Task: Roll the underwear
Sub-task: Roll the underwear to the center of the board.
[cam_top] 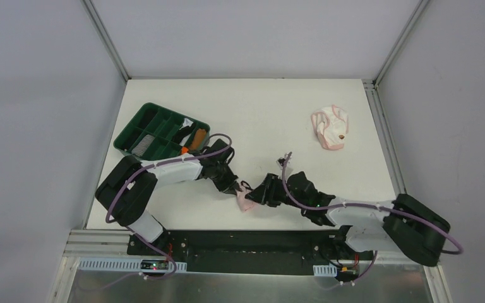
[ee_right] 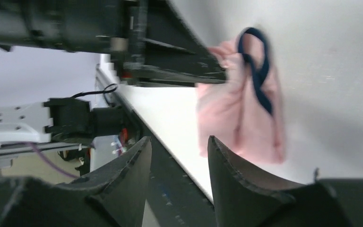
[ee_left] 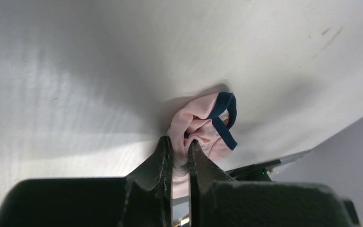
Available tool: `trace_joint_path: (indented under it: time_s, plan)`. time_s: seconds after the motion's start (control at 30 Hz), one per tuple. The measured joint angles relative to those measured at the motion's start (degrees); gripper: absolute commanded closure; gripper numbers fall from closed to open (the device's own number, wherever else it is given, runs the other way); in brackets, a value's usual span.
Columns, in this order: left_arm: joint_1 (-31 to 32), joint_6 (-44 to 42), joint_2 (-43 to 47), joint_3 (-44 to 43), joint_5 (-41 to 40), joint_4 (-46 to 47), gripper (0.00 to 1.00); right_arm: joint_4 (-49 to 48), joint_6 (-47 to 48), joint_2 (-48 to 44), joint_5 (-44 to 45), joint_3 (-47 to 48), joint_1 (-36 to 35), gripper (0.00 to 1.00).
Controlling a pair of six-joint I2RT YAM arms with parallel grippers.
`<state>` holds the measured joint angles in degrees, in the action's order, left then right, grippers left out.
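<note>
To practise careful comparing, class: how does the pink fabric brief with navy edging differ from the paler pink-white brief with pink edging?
The pink fabric brief with navy edging sits at the near edge of the white table; the paler pink-white brief with pink edging lies at its far right. The left end effector pinches the navy-edged one; the paler one lies untouched. Both are small, soft, crumpled, not rolled.

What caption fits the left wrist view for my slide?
Left gripper shut on the bunched navy-edged pink underwear, near the white table front edge.
</note>
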<state>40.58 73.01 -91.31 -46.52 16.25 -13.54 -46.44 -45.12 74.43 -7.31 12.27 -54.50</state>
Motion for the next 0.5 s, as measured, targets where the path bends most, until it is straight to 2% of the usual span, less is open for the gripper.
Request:
trace_joint_path:
  time_s: [0.1, 0.2, 0.3, 0.5]
  plan:
    - [0.5, 0.9, 1.2, 0.0, -1.6, -3.7, 1.00, 16.2, 0.6, -8.7, -0.1, 6.4, -2.1, 0.51]
    - [1.6, 1.6, 0.9, -0.6, -2.0, -6.8, 1.00, 27.6, 0.9, -12.2, 0.2, 12.0, -4.9, 0.51]
    - [2.6, 2.6, -0.4, -2.4, -2.2, -9.8, 1.00, 37.1, 1.1, -10.7, 0.3, 17.3, -11.4, 0.51]
    - [3.8, 4.7, -1.3, -4.4, -3.0, -14.7, 1.00, 45.1, 1.3, -0.3, -0.1, 23.8, -23.8, 0.51]
